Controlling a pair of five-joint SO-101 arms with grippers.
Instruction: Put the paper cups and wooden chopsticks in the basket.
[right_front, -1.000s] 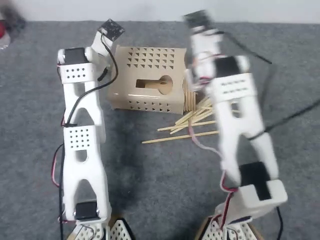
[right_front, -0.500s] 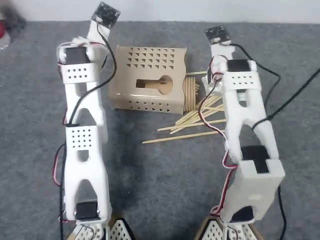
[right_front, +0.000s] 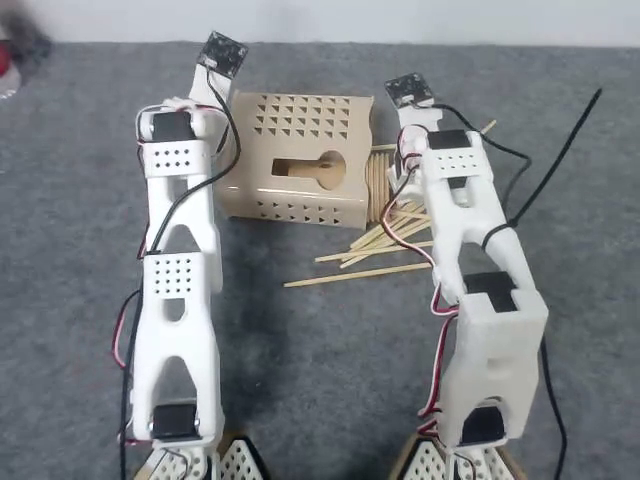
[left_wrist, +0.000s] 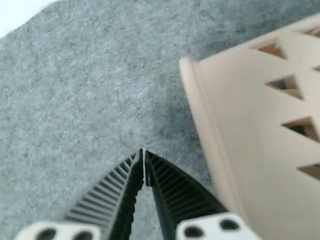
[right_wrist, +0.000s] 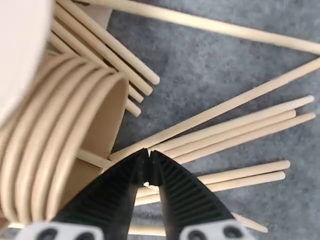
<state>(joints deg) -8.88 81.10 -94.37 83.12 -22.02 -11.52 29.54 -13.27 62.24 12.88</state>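
Wooden chopsticks (right_front: 372, 252): loose pile fanned out on grey felt (right_front: 330, 370), just beside one side wall of basket (right_front: 296, 168); several sticks laid against cup stack. Paper cups (right_wrist: 55, 140): nested stack, laid on side, placed between basket wall and chopstick pile. Right gripper (right_wrist: 149, 161): jaws pressed together, nothing clamped; tips held directly above chopsticks, just beside rim of cup stack. Left gripper (left_wrist: 144, 159): jaws closed, empty; held over bare felt near basket's opposite corner, well apart from cups and chopsticks.
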